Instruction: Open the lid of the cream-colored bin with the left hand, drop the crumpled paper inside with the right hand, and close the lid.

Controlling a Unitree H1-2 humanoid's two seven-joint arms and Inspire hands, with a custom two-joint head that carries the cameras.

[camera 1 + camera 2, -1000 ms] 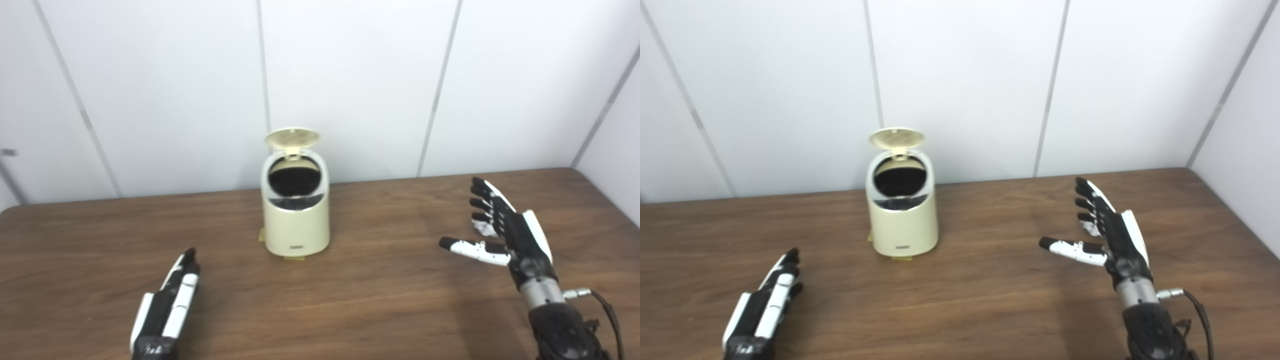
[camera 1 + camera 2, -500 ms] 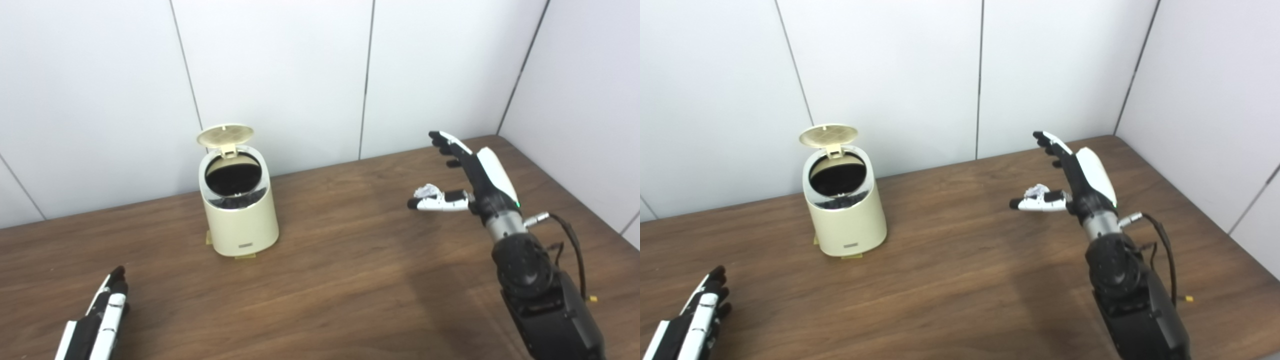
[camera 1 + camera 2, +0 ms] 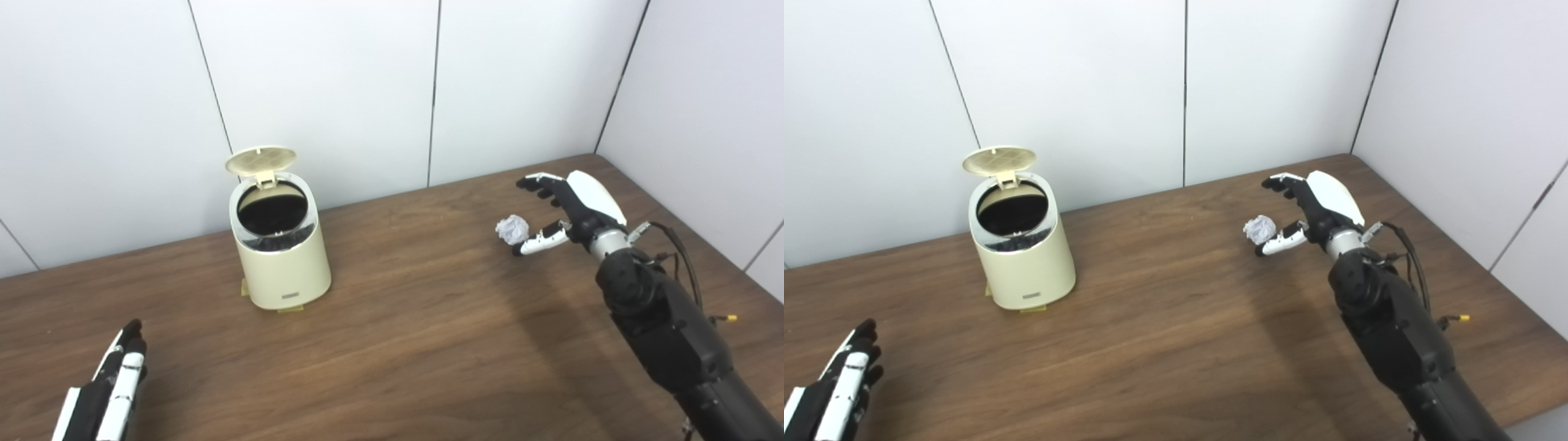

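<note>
The cream-colored bin stands on the wooden table at the back left, its round lid tipped up and the dark inside showing. A small crumpled white paper ball lies on the table at the right. My right hand is open, just right of the ball, fingers arched over it and thumb beside it, not closed on it. My left hand is held open and upright above the table's near left edge, far from the bin; it also shows in the right eye view.
White panelled walls close the table at the back and on the right. A cable runs along my right forearm. Small yellowish tabs stick out under the bin's base.
The camera has turned right, so the whole picture shifted. My right hand has reached forward to the paper ball and curved its fingers over it. My left hand has stayed raised and upright.
</note>
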